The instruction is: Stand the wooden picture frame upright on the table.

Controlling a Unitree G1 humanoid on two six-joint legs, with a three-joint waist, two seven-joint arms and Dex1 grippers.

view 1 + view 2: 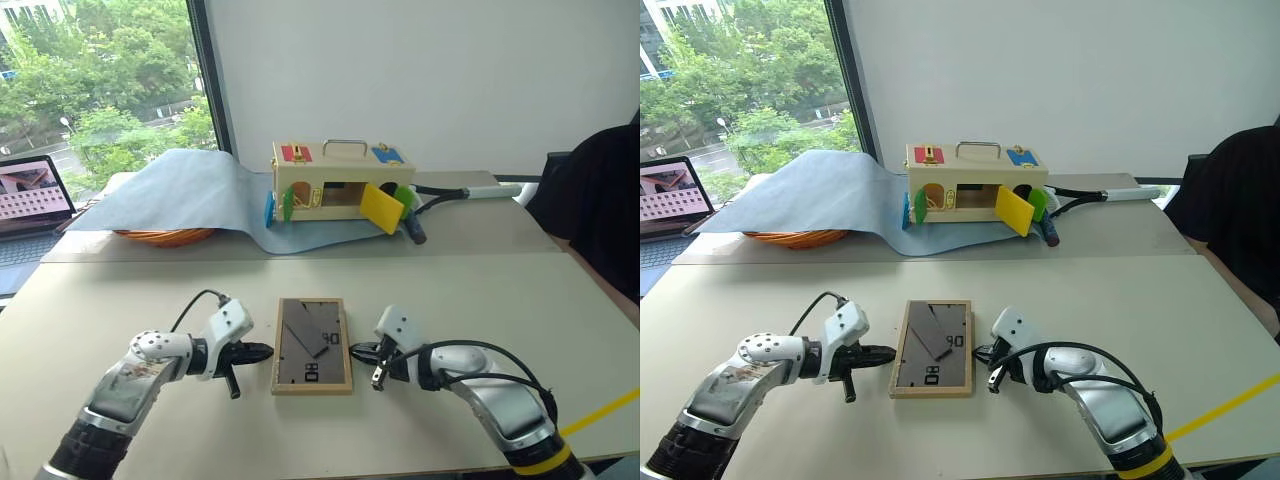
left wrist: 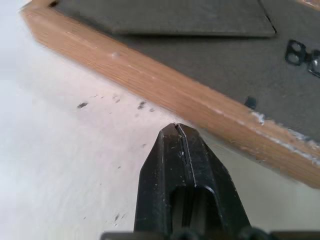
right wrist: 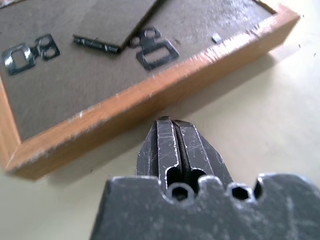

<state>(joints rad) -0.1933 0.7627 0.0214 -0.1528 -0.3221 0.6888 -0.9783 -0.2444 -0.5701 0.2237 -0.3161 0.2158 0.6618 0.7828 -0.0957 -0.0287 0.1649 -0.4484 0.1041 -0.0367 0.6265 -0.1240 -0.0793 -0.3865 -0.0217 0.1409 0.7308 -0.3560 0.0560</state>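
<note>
Left eye view, nearest the worktop's front edge: the left claw (image 1: 262, 351) and the right claw (image 1: 358, 350) lie low over the large beige worktop (image 1: 480, 310), one on either side of the small rectangular light-wood picture frame (image 1: 312, 345). Both claws are pinched fully together and hold nothing. In the left wrist view the left claw's black tip (image 2: 178, 131) sits just beside the frame's long wooden side; whether it touches cannot be told. In the right wrist view the right claw's tip (image 3: 168, 125) stands just off the opposite long side, with a sliver of worktop showing between.

The frame lies flat, face down, a little in from the front edge and about midway along it. Its dark grey back faces up, with the easel flap (image 1: 306, 328) folded against it, dark marks (image 1: 311, 372) near the end closest to the front edge, and small metal hangers (image 3: 156, 51) seen in the right wrist view.

Farther back, towards the far edge, a blue-grey cloth (image 1: 180, 195) is draped over an orange woven basket (image 1: 165, 237) and runs under a larger pale wooden box (image 1: 330, 180) with coloured latches and a metal handle. A racket with a white grip (image 1: 470, 192) lies just beside the box, near the far right corner. At the left edge an open laptop (image 1: 30, 200) stands. A person in dark clothing (image 1: 595, 210) sits at the right edge.
</note>
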